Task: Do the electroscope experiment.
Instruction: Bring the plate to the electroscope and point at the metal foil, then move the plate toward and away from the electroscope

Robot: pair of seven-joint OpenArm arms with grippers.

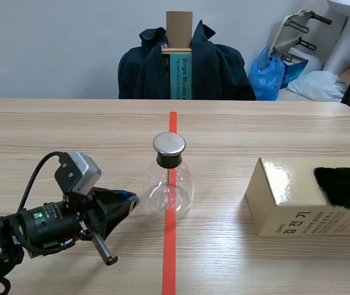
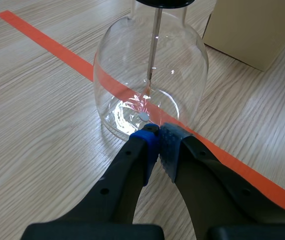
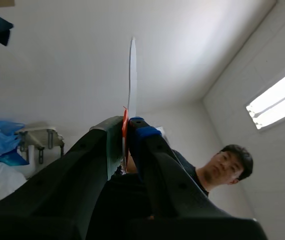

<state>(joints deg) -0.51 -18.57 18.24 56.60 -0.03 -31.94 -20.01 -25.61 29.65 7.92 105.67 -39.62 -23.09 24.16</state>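
Note:
The electroscope is a clear glass flask with a round metal cap, standing on the red tape line. A thin metal stem hangs inside it. My left gripper is held low above the table just left of the flask, shut on nothing. In the left wrist view its blue pads meet right at the foot of the glass. My right gripper points up toward the ceiling, shut on a flat white piece, seen edge-on, with a red patch at the grip. It does not show in the scene view.
A tan cardboard box stands on the table to the right of the flask, with a black furry cloth on top. A chair with a dark jacket is behind the far edge. A person appears in the right wrist view.

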